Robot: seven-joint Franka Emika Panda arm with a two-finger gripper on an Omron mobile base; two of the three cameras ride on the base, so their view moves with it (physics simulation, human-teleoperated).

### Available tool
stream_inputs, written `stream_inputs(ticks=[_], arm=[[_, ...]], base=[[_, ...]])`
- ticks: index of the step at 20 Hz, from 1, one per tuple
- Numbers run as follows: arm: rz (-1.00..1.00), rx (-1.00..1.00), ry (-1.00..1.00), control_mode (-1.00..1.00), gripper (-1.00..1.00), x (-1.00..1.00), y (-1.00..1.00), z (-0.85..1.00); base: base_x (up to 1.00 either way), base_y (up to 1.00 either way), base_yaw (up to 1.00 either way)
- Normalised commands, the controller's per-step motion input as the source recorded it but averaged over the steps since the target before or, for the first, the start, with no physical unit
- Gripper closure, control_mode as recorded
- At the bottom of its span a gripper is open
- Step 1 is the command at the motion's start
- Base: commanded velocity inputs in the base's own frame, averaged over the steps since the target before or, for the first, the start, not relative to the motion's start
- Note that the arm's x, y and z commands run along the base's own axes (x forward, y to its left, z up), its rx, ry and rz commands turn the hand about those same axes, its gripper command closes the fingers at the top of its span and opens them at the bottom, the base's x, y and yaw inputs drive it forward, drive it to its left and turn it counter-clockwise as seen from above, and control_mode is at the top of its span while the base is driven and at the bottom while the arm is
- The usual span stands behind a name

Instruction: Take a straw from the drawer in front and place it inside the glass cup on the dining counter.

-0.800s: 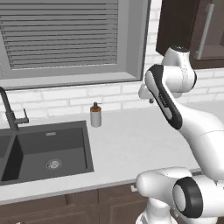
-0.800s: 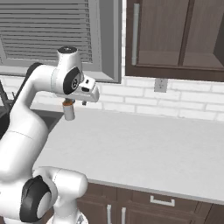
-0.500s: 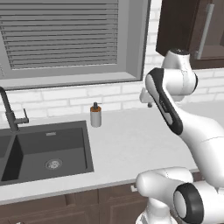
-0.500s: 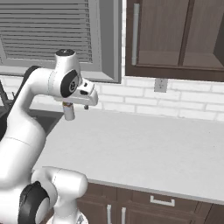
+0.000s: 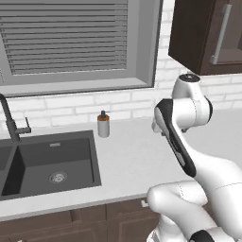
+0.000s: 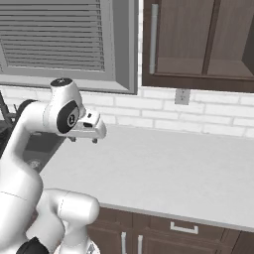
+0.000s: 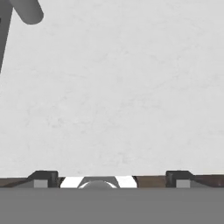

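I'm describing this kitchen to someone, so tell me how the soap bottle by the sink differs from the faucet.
The soap bottle is short, squat and pale with a brown cap; the faucet is tall, thin and dark grey. The bottle stands on the white counter right of the sink; the faucet rises behind the sink's left part. Both stand upright near the brick wall.

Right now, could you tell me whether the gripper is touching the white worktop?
Apart. In the right base view the gripper hangs above the white worktop, with a strip of counter showing under its fingertips.
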Motion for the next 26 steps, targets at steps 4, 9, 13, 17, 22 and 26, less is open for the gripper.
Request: stream_inputs(ticks=[4, 9, 13, 17, 22, 26], arm=[[0.0, -0.01, 0.0, -1.0, -1.0, -0.46, 0.01, -0.53], [0.0, 0.0, 0.04, -1.0, -1.0, -0.44, 0.0, -0.44], [0.0, 0.0, -0.01, -1.0, -1.0, -0.42, 0.0, -0.32], [0.0, 0.01, -0.07, 1.0, -1.0, -0.35, 0.0, -0.07], [0.0, 0.0, 0.0, 1.0, -1.0, 0.0, 0.0, 0.0], [0.0, 0.0, 0.0, 1.0, -1.0, 0.0, 0.0, 0.0]], base=[[0.0, 0.0, 0.0], [0.0, 0.0, 0.0], [0.0, 0.0, 0.0], [-0.11, 0.0, 0.0], [-0.48, 0.07, 0.0], [-0.19, 0.46, -0.08]])
